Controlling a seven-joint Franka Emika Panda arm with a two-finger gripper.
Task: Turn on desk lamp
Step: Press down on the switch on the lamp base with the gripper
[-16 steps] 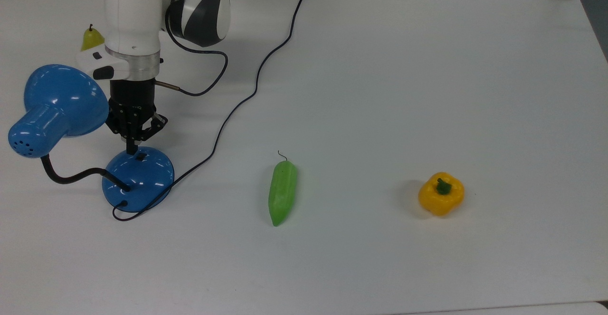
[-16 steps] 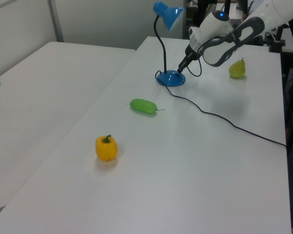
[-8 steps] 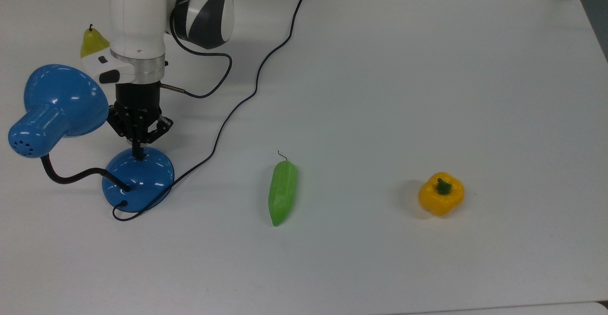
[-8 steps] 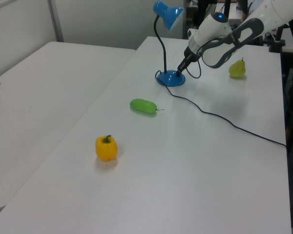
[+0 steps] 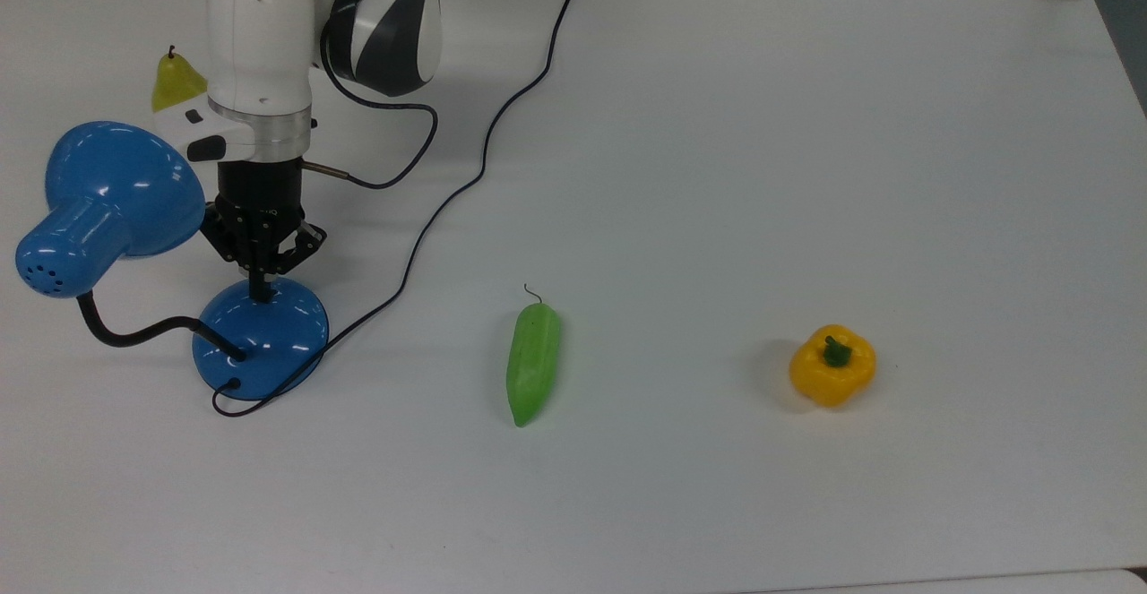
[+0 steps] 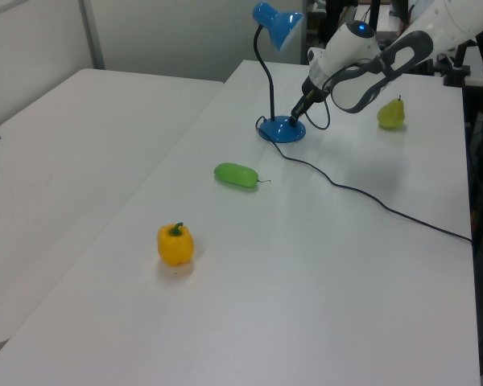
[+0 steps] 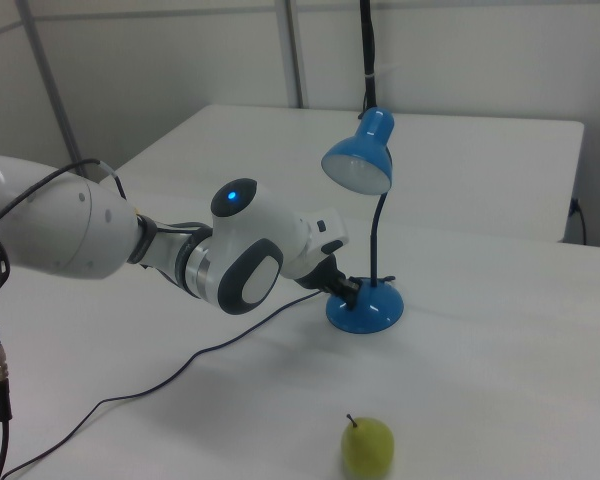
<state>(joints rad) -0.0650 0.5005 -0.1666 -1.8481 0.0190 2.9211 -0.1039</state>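
Desk lamp [image 5: 112, 209] first: it stands on the white table [image 5: 717, 173] at about nine o'clock in the top view, its round blue base [image 5: 262, 337] flat on the surface and its black gooseneck [image 5: 134, 332] curving off toward nine o'clock up to the blue bell shade [image 5: 125, 184]. In the right view the shade [image 7: 360, 160] hangs above the base [image 7: 365, 308], its open mouth tilted downward. The lamp's black cord [image 5: 484, 155] leaves the base at its six o'clock edge and runs off toward one o'clock across the table.

My jaws [image 5: 261, 288] slant down at the twelve o'clock part of the base; they are drawn together into one narrow tip, holding nothing, and that tip touches the dome of the base. In the left view my jaws [image 6: 294, 121] meet the base from the two o'clock side.

A pear [image 5: 176, 79] stands at twelve o'clock from the shade. A green cucumber [image 5: 532, 363] lies near the table's middle, well apart from the lamp, and a yellow bell pepper [image 5: 832, 365] sits further out toward three o'clock.
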